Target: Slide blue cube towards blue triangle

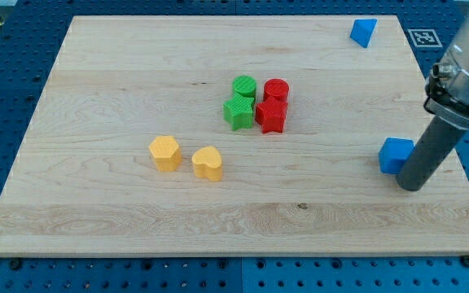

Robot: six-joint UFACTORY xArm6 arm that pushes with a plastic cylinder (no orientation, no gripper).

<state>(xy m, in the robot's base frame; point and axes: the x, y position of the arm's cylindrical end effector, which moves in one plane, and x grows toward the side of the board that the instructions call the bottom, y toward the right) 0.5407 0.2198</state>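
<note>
Nearest the view's bottom right, the rod's tip rested on the board, empty as always and touching the blue cube from its lower right, seemingly placed to shove it up the board. Yellow blocks and a red-green cluster sat clear. Farthest off, the blue triangle waited.

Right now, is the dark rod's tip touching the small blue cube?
Cannot tell. In the camera view my tip overlaps the blue cube's right edge, hiding any gap.
</note>
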